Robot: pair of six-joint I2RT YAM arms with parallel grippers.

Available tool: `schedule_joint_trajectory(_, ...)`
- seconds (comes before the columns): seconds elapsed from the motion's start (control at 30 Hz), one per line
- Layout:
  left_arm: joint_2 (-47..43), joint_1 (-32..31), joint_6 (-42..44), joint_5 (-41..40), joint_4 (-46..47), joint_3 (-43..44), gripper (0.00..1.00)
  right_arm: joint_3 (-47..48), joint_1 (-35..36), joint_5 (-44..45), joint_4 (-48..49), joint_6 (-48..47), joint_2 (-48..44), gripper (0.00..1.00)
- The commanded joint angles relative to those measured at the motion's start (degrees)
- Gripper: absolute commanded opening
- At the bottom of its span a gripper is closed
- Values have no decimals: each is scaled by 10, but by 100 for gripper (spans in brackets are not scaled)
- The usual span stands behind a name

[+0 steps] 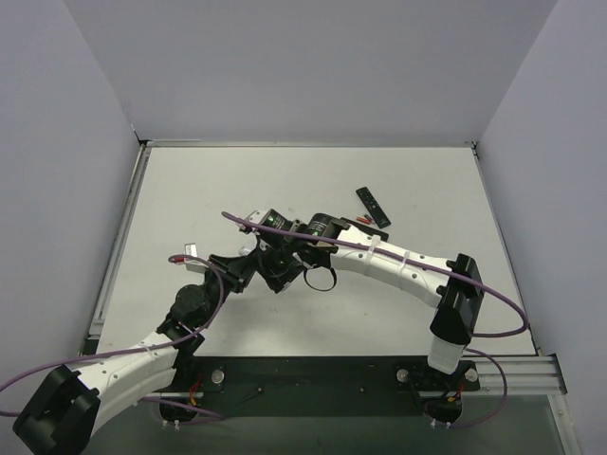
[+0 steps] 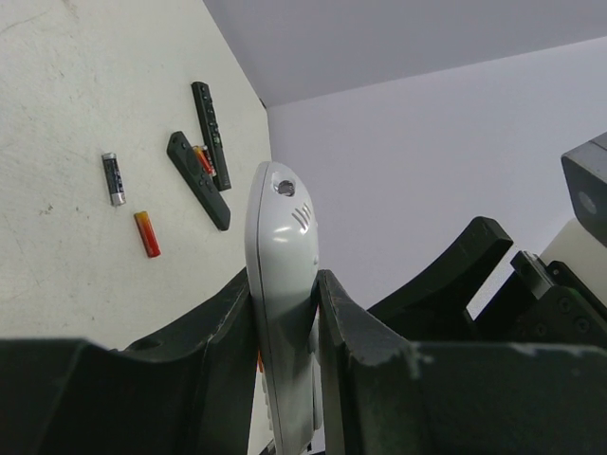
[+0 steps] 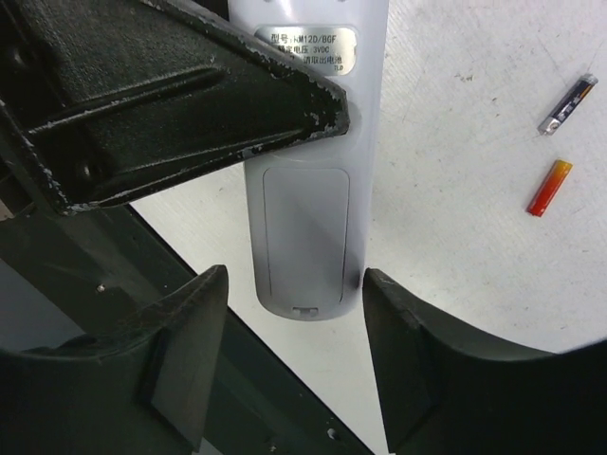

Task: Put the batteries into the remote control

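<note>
A white table (image 1: 285, 180) fills the middle of the frame, with pale walls (image 1: 313, 66) above and at both sides.

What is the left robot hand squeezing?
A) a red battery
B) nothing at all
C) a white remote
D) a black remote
C: the left gripper is clamped on both sides of the white remote, while the red battery lies loose on the table.

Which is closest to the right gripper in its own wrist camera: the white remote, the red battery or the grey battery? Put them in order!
1. white remote: its end sits right between the open jaws of the right gripper.
2. red battery: off to the right, lying on the table.
3. grey battery: farther up and right, past the red one.
</note>
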Motion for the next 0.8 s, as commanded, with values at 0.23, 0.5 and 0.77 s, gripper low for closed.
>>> schedule_joint_trajectory(0.23,-43,-3,-33,-13,35,-35,0,-144,-34,-64,169,64,-159,66)
schedule_joint_trajectory(0.5,-59,-3,-35,-4,39,-28,0,-334,-127,-249,441,207,-233,66)
schedule_joint_trajectory(0.77,-62,-3,-39,4,47,-22,0,-395,-148,-316,586,289,-218,66)
